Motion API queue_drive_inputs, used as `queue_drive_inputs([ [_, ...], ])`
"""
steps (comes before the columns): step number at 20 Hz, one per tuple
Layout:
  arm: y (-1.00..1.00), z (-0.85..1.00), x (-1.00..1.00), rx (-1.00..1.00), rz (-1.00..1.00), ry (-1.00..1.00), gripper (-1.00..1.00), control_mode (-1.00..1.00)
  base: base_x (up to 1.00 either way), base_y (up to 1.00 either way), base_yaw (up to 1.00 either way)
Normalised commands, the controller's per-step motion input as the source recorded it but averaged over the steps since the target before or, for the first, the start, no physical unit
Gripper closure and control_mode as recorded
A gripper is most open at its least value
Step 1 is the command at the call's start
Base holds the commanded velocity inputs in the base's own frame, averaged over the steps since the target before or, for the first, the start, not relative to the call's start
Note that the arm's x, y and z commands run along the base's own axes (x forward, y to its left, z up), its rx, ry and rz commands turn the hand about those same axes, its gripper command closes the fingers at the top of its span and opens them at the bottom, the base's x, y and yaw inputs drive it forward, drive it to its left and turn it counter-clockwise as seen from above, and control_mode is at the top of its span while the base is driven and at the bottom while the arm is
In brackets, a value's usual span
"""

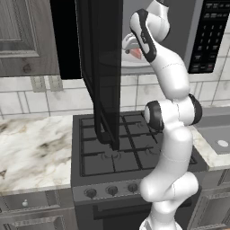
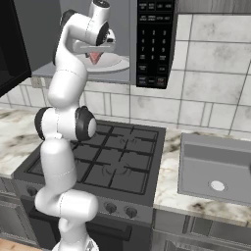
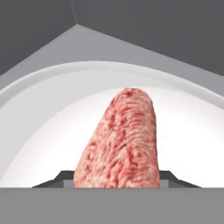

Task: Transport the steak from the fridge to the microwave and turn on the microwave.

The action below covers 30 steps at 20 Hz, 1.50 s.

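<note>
Gripper (image 2: 96,53) is reaching inside the microwave (image 2: 152,44), jaws clamped on the steak (image 3: 119,142). In the hand view the steak is sticking straight out ahead of the fingers, long axis running away from the hand and hanging over the turntable plate (image 3: 39,118), tip pointing at the plate's middle. Judging by the right base view, the meat is dangling just above the plate, not clearly touching. Steak is looking pinkish-red, mottled, rounded at the far end; no pale fat edge is showing from here. Beyond it the grey back wall of the cavity is closing off the view. Microwave door (image 1: 105,72) is standing open above the stove (image 1: 117,148).
</note>
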Motion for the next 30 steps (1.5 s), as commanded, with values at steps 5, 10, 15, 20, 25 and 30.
queue_drive_inputs([
  [5,-0.03,0.00,0.16,0.00,0.01,0.04,1.00,-1.00,0.00,0.00,0.00],
  [10,-0.05,0.00,0.15,0.00,0.02,0.03,1.00,-1.00,0.00,0.00,0.00],
  [15,-0.04,0.00,0.09,0.00,0.02,0.05,1.00,-1.00,0.00,0.00,0.00],
  [20,-0.04,-0.02,0.03,0.00,0.03,0.07,1.00,-1.00,0.00,0.00,0.00],
  [25,-0.01,0.00,0.06,0.00,0.04,0.07,-1.00,-1.00,0.00,0.00,0.00],
  [30,0.00,0.00,0.10,0.00,0.03,0.06,-1.00,-1.00,0.00,0.00,0.00],
])
